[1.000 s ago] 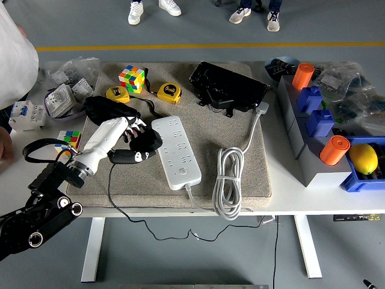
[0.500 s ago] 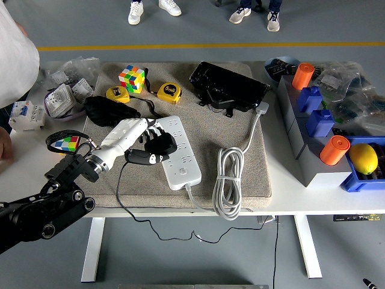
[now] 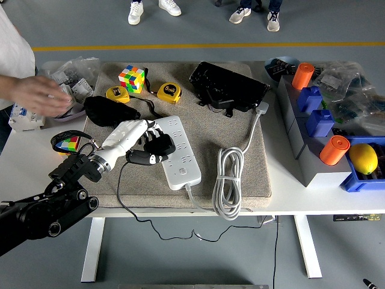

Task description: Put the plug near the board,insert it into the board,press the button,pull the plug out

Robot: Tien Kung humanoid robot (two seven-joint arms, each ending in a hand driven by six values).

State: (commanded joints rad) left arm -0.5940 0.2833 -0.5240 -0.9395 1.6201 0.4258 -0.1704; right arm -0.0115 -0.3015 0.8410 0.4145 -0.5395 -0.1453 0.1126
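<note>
A white power strip (image 3: 178,150) lies lengthwise on the beige mat (image 3: 204,126), its round button (image 3: 183,172) near the front end. My left hand (image 3: 129,136), white-shelled with black fingers, is shut on the black plug (image 3: 157,146), which sits over the strip's left edge. The plug's thin black cord (image 3: 119,186) trails down off the table's front. Whether the prongs are in a socket cannot be seen. The right arm is out of view.
The strip's coiled white cable (image 3: 228,180) lies to its right. Behind are a black pouch (image 3: 108,110), two yellow tape measures (image 3: 169,91), a Rubik's cube (image 3: 132,78) and a black case (image 3: 228,87). A person's hand (image 3: 42,95) hovers at the far left. Blue bins (image 3: 328,129) stand right.
My left hand carried the plug rightward from the mat onto the strip's left edge, then held still. The person's hand has swung in over the items at far left.
</note>
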